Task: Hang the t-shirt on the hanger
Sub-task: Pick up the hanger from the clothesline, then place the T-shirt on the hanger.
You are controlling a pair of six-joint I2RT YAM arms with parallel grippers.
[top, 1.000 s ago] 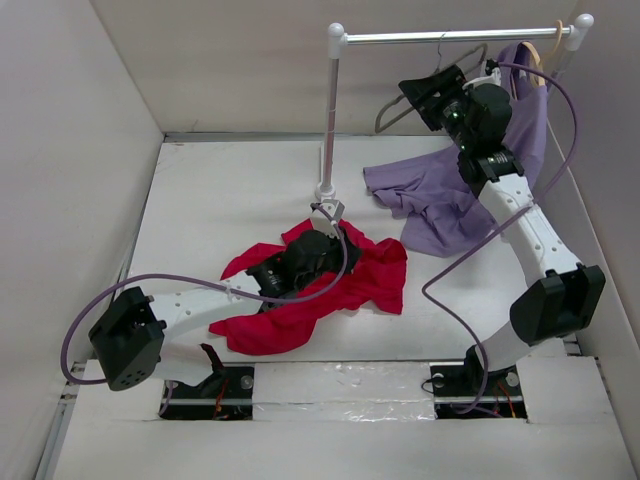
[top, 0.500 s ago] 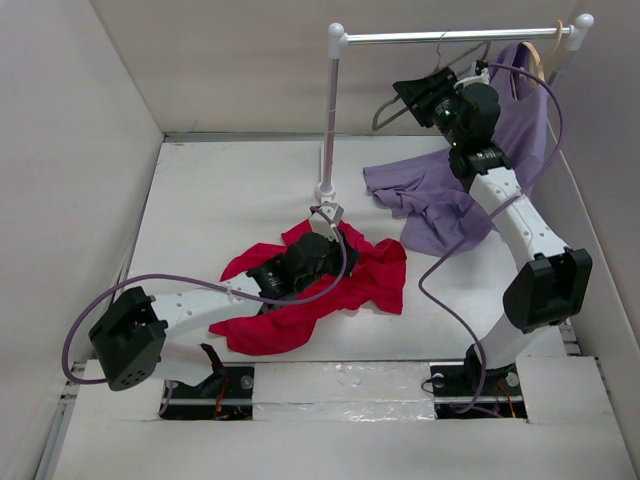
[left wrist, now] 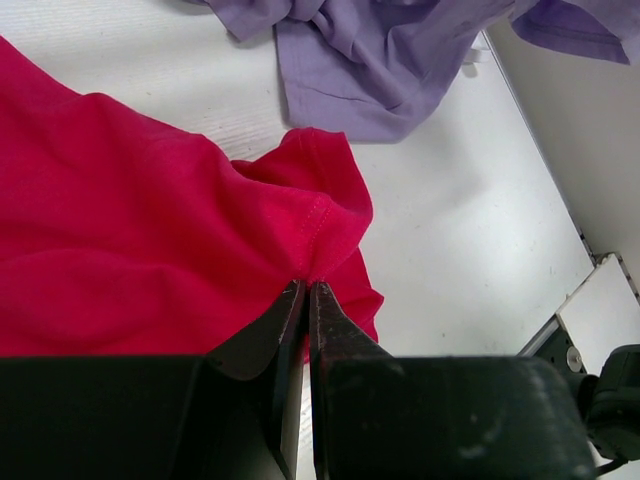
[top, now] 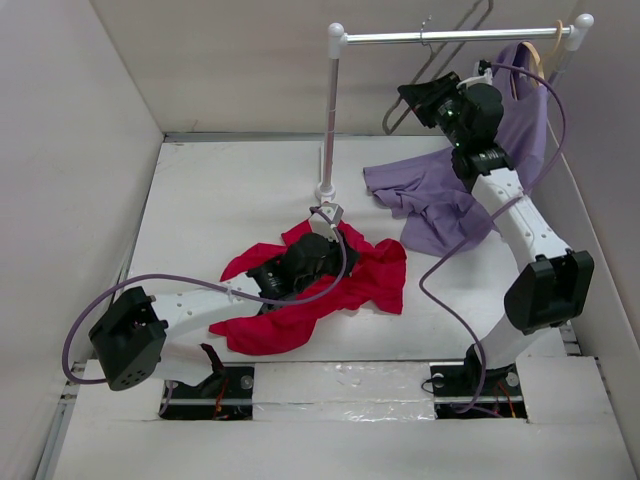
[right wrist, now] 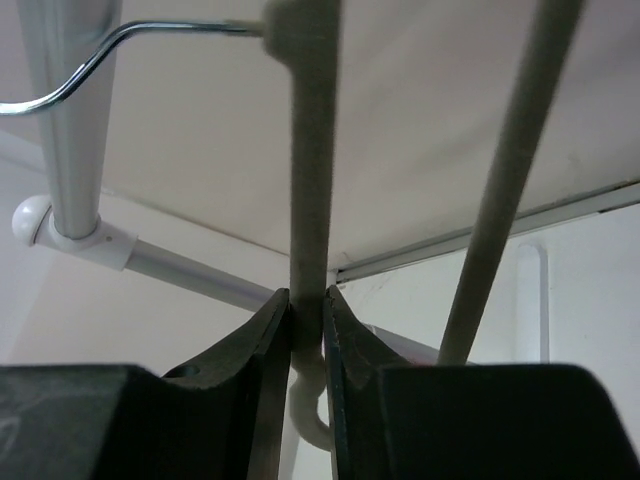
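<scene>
Starting on the left: the t-shirt is a crumpled red heap on the table, just in front of the foot of the rack pole. The left arm lies right across it, so the middle of the shirt is hidden in the overhead view. Its long axis runs roughly left to right, from the low near-left corner up toward the right. I can't make out the collar or sleeves, so no idea which end is the neck.

The left gripper only shows properly in its own wrist camera. The jaws are squeezed together with a hemmed fold of the red fabric pinched at the very tips.

Moving right, the hanger is up by the rail. From above it's thin and mostly in view, with only a small part hidden by the right gripper. It seems to slant from lower left, by the back wall, up to the right past the rail, so it's steeply tilted rather than hanging level. Whether the hook sits on the rail I can't tell.

The right gripper has its fingers clamped on one grey bar of the hanger, both pads touching it.

Furthest right, the purple shirt drapes down from the rail end onto the table, just beside the red one but not touching it.
</scene>
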